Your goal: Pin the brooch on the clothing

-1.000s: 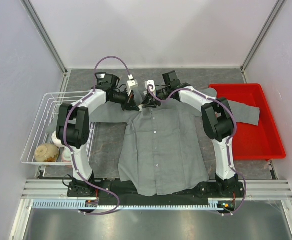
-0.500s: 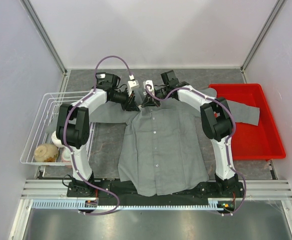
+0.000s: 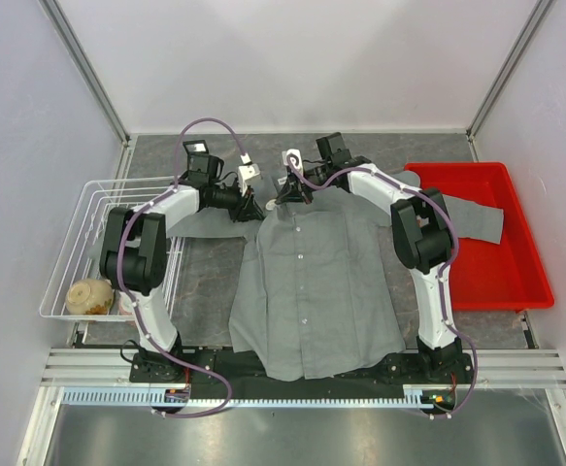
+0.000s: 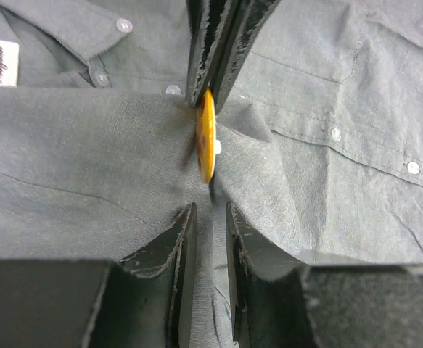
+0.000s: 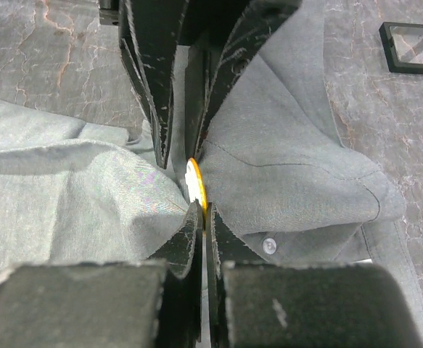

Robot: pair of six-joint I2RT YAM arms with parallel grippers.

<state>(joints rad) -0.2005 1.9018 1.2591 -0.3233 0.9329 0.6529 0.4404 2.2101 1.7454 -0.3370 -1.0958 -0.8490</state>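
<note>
The clothing [image 3: 312,282] is a grey button-front shirt lying flat, collar at the far end. Both grippers meet at that collar. The brooch [image 5: 196,183], a small orange-gold disc seen edge-on, stands against a raised fold of the clothing [image 5: 284,167]. My right gripper [image 5: 204,209] is shut on the brooch's near rim. In the left wrist view the brooch [image 4: 206,138] hangs from the right fingers [image 4: 211,51] above the clothing [image 4: 88,159]. My left gripper [image 4: 210,210] is open, its tips just short of the brooch with only cloth behind the gap. From above, left gripper [image 3: 251,202] and right gripper [image 3: 284,194] face each other.
A red tray [image 3: 516,282] sits at the right with a sleeve lying over its rim. A white wire basket [image 3: 79,209] at the left holds a tan bowl [image 3: 88,296]. A small black-framed box [image 5: 414,47] lies on the stone table beyond the collar.
My right gripper has shut on the brooch. My left gripper has opened, let it go and drawn back a little to the left.
</note>
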